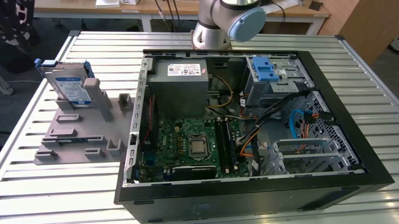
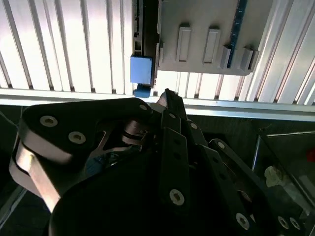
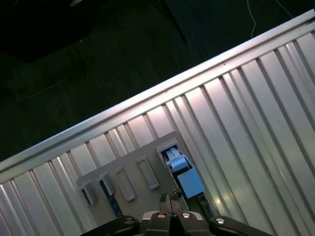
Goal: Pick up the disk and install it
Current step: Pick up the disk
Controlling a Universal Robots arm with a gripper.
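The gripper [image 3: 170,199] is cut off by the first wrist view's edge, and the disk [image 3: 183,172] just beyond its tips shows edge-on, its label face hidden.

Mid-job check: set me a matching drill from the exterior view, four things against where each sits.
1. flat rectangular silver metal disk with blue rails
2. grey metal box with white sticker
3. blue plastic latch
4. green circuit board

A. flat on the open black case's floor
B. upright in the grey plastic holder
C. on the grey metal cage
D. case's far corner, exterior view's left

Pairs: 1-B; 2-D; 3-C; 4-A
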